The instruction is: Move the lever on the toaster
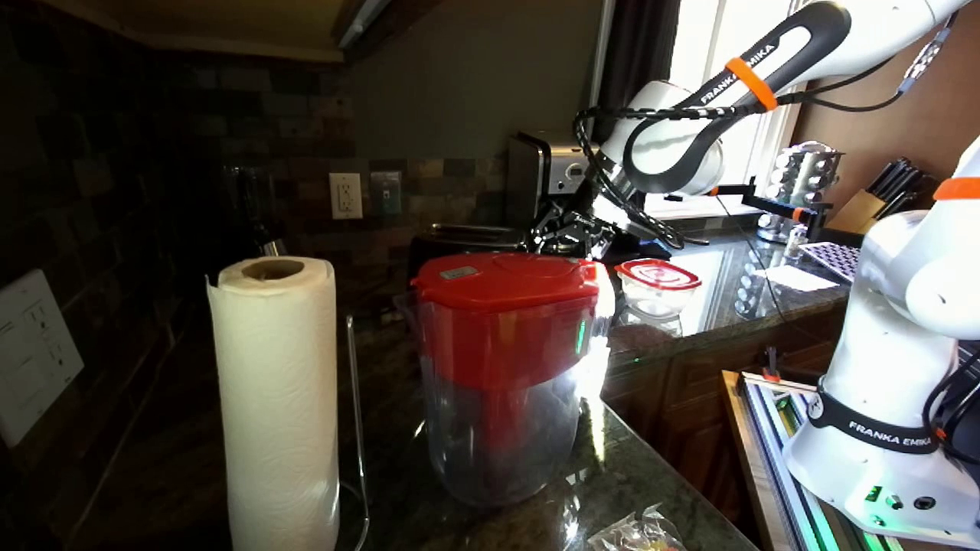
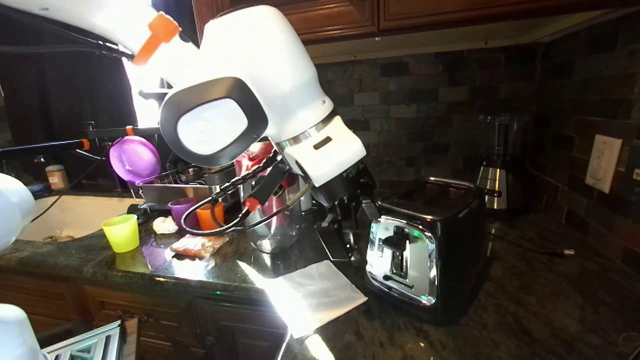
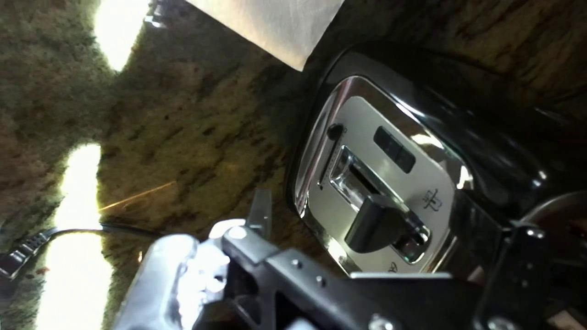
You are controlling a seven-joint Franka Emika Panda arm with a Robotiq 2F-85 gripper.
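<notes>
One lime-coloured cup [image 2: 121, 233] sits well to the left of the hand [image 2: 354, 234] in an exterior view, and that hand gapes, fingers [image 3: 260, 213] parted, nothing gripped! Just to its right on the desk [image 2: 540, 305] stands the toaster [image 2: 444, 247], its lever [image 2: 396, 240] near the top of the slot [image 3: 351, 178]: best bet, draw the fingers together, come in over that lever, and press straight down, no sideways shove.

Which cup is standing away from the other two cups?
The yellow-green cup. In an exterior view there is a gap between it and the others, while the purple cup and the orange cup look bunched together.
</notes>
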